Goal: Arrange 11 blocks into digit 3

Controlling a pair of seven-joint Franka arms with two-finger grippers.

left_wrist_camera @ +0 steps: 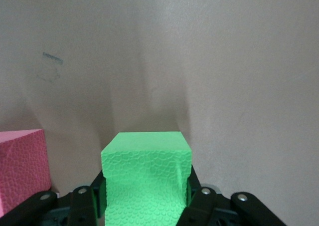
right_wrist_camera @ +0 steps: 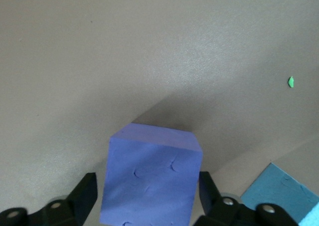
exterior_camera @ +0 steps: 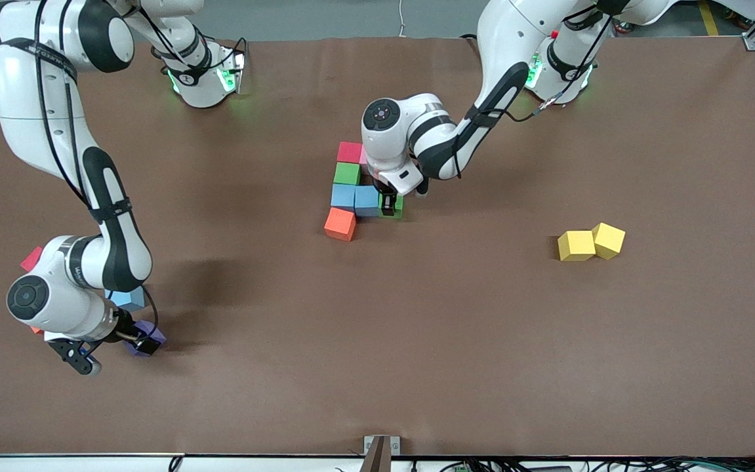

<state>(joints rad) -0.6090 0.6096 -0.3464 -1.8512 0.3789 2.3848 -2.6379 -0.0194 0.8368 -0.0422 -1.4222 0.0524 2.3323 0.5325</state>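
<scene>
Currently the left tool [exterior_camera: 388,208] is clamped on a green block [left_wrist_camera: 145,178], setting it by the light blue block [exterior_camera: 367,200] mid-counter — prob. the middle bar of the 3. Cluster there: red [exterior_camera: 349,152], green [exterior_camera: 347,174], blue [exterior_camera: 343,195], orange [exterior_camera: 340,223].

Right tool [exterior_camera: 143,341] is low near the counter's front corner at the right arm's end, fingers astride a purple block [right_wrist_camera: 149,178] w/ gaps either side, not gripping yet; looks like the next pick.

Two yellow blocks [exterior_camera: 591,243] wait toward the left arm's end. Counter [exterior_camera: 456,341]: matte brown sheet, bare.

The purple matte foam cube [right_wrist_camera: 151,178] sits between the right gripper's [right_wrist_camera: 149,198] black fingers [right_wrist_camera: 83,193]; a light blue foam cube [right_wrist_camera: 284,193] lies near it.
</scene>
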